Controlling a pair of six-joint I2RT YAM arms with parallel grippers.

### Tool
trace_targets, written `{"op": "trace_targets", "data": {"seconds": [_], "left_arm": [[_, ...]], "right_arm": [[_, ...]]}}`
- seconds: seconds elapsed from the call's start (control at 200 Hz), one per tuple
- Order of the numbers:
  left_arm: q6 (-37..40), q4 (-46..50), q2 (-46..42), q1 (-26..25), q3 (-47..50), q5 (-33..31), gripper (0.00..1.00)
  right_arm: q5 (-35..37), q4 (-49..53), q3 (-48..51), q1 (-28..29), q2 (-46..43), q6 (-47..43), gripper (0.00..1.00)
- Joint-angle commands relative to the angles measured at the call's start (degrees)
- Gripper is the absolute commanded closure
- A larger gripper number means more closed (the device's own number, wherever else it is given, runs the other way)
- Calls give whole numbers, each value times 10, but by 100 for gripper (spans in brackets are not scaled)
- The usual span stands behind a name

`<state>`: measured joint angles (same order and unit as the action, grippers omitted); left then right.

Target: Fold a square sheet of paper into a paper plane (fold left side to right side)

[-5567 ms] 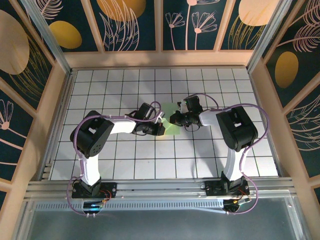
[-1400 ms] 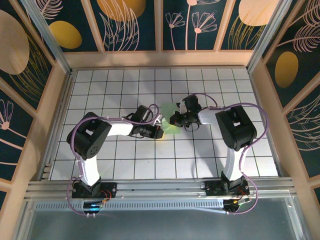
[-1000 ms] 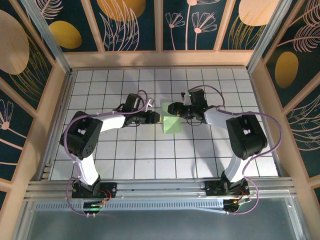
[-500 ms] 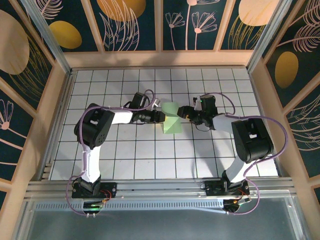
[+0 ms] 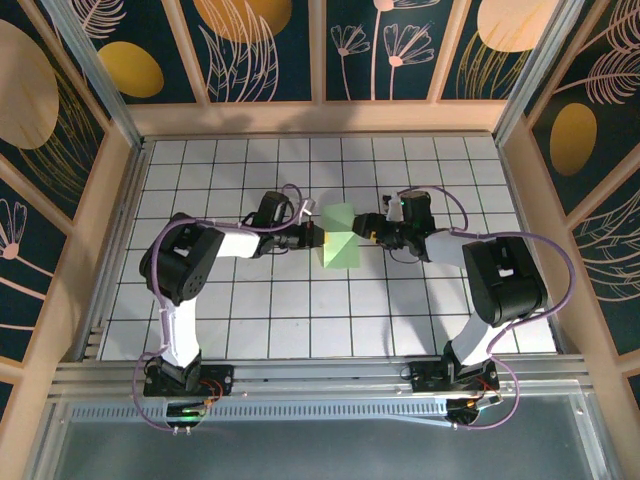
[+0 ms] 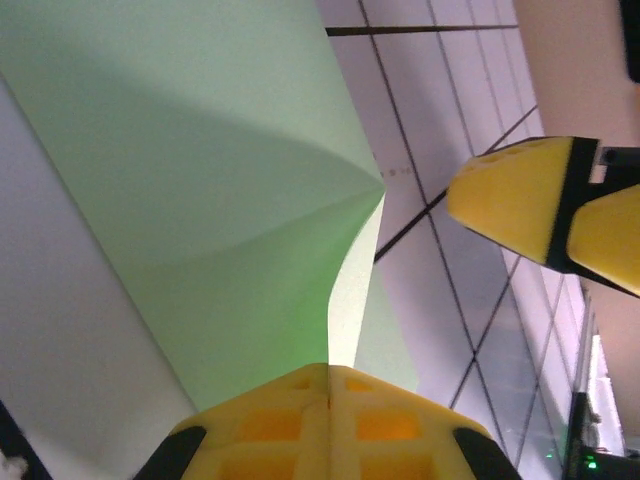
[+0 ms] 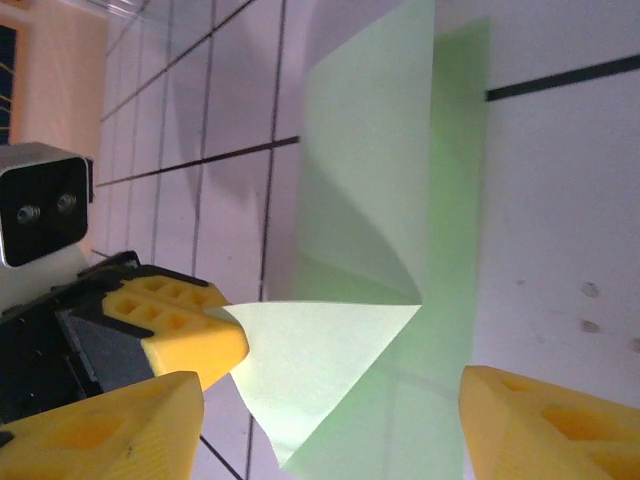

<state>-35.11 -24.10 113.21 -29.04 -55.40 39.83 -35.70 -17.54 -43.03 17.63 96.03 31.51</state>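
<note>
On the white-tiled worktop (image 5: 250, 310), your left claw (image 5: 316, 236) is pinched tight on the left corner of the square sheet of paper (image 5: 345, 250), and a triangular flap stands raised off the tiles. The sheet lies partly folded mid-worktop between both claws. Your right claw (image 5: 372, 228) stands wide just beside the sheet's right edge, gripping nothing.

Pale-green square sheet of paper (image 5: 341, 240) (left corner lifted), mid-table.

We see the green paper (image 6: 200, 180) cut by the left wrist view's top edge, left pincer (image 6: 328, 385) cropped below, right pincer (image 7: 335, 420) cropped at its view's bottom.
</note>
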Motion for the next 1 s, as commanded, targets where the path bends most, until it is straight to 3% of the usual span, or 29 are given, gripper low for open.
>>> {"op": "trace_targets", "data": {"seconds": [0.0,0.47,0.821,0.996], "left_arm": [[-56,-105,-26,-2,29,4,99],[-89,-145,-24,-2,67,-1,100],[-95,-124,-3,-2,61,-20,98],[-98,-123,3,-2,60,-23,91]], "right_arm": [[-22,-44,-5,15,13,12,30],[-45,-122,-55,47,98,49,30],[-31,-126,-62,53,112,46,41],[-7,-106,-66,58,119,32,52]]}}
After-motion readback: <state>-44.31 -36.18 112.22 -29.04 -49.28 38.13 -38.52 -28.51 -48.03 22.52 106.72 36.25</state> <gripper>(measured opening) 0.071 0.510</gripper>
